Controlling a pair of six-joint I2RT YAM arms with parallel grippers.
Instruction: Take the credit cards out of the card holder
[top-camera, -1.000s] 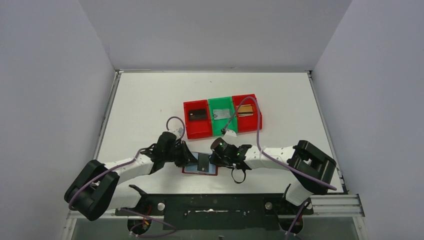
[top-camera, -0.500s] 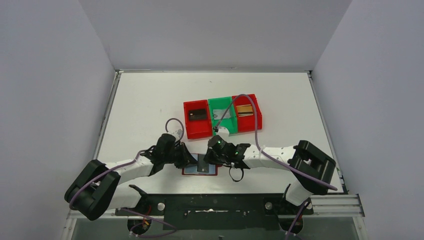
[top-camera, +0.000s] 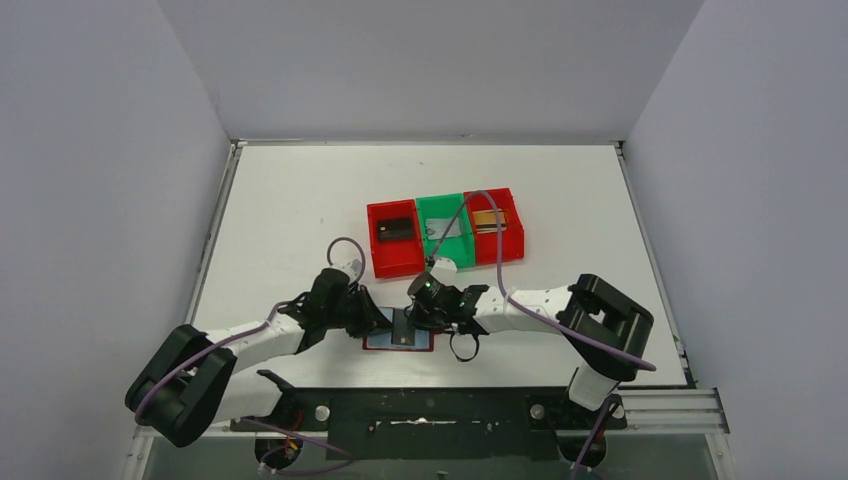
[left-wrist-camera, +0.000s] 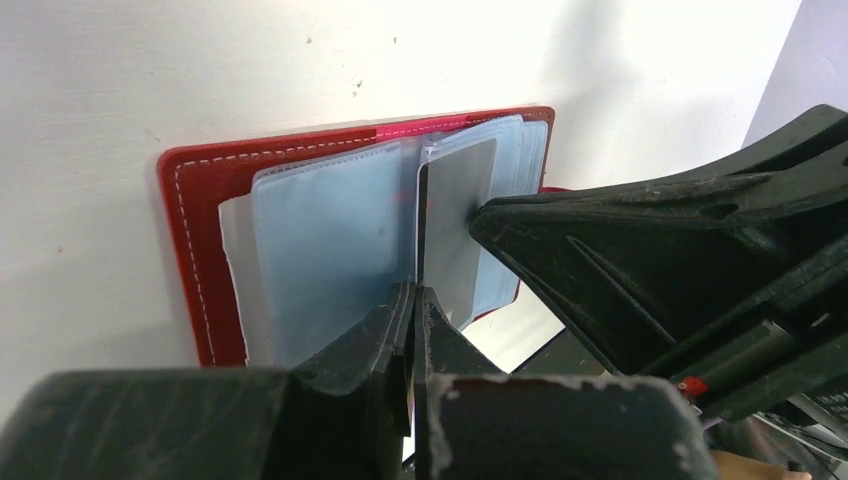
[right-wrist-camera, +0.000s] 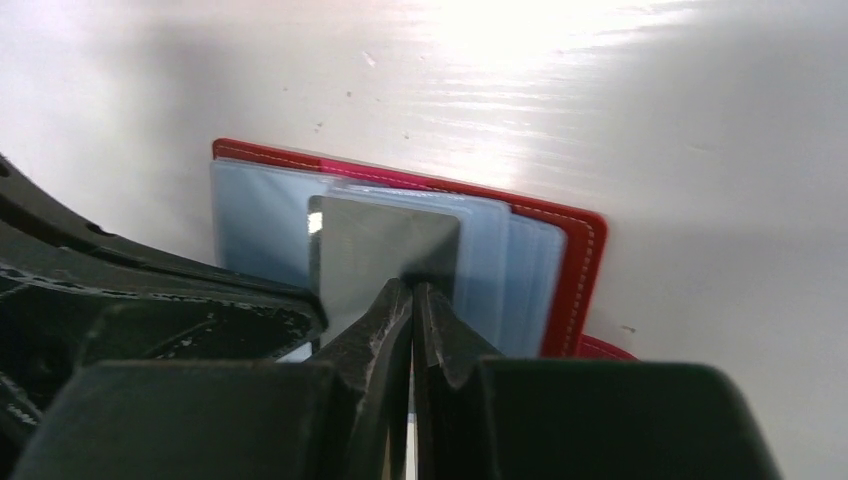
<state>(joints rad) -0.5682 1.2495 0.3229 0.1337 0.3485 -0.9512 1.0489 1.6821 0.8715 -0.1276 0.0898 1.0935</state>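
The card holder (top-camera: 377, 342) lies open near the table's front edge, dark red with pale blue-grey sleeves (left-wrist-camera: 320, 240). One sleeve stands upright in the middle with a silvery-grey credit card (right-wrist-camera: 380, 240) in it. In the left wrist view my left gripper (left-wrist-camera: 413, 292) is shut on the near edge of that upright sleeve. My right gripper (right-wrist-camera: 412, 288) meets it from the other side, shut with its tips against the grey card's face (left-wrist-camera: 458, 220). From above, the two grippers (top-camera: 388, 318) (top-camera: 412, 318) sit tip to tip over the holder.
Three joined bins stand behind the wallet. The left red bin (top-camera: 383, 262) holds a dark card, the green bin (top-camera: 437, 205) a grey card, the right red bin (top-camera: 505, 240) a gold card. The right arm's purple cable (top-camera: 455, 215) loops over the bins.
The right gripper has slid left over the wallet's middle and closed its jaws with the tips against the grey card's face. The left gripper has stayed shut in place.
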